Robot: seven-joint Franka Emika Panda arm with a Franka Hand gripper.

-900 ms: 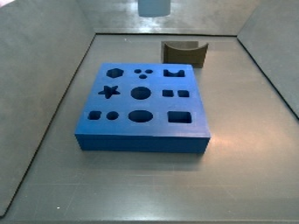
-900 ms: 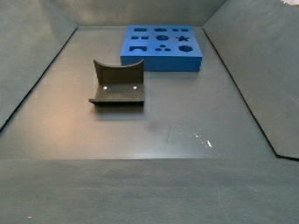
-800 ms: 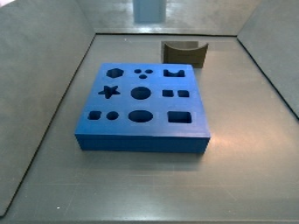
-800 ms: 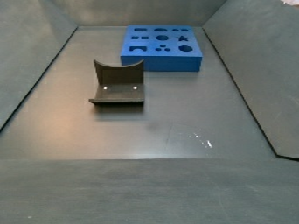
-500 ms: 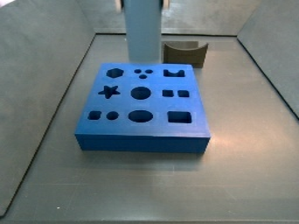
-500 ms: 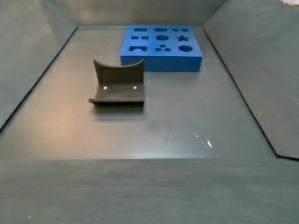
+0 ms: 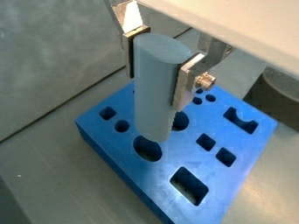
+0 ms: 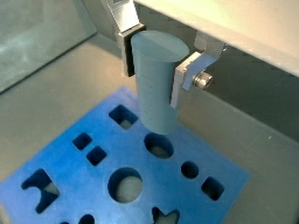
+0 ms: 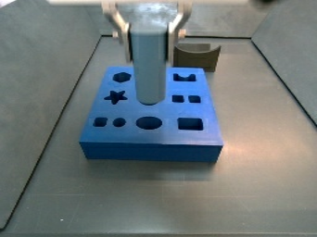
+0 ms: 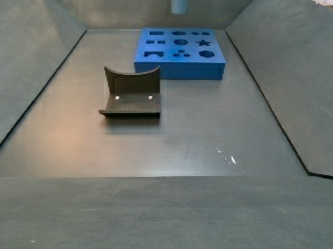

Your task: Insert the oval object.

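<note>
My gripper (image 9: 150, 22) is shut on the oval object (image 9: 148, 60), a tall light grey-blue peg held upright. It hangs over the middle of the blue block (image 9: 186, 139), which has several shaped holes in its top. In both wrist views the silver fingers (image 7: 188, 77) (image 8: 186, 75) clamp the peg (image 7: 156, 96) (image 8: 153, 83) near its top, and its lower end hides part of the block (image 7: 193, 179) (image 8: 111, 157). In a side view only the peg's lower tip (image 10: 178, 6) shows, well above the block (image 10: 182, 64).
A dark brown curved block (image 10: 130, 93) (image 9: 196, 56) stands on the grey floor, apart from the blue block. Grey walls (image 9: 56, 83) close in the floor on its sides.
The gripper has come down into a side view with the peg. The peg's lower end has moved from the top edge to over the block's middle.
</note>
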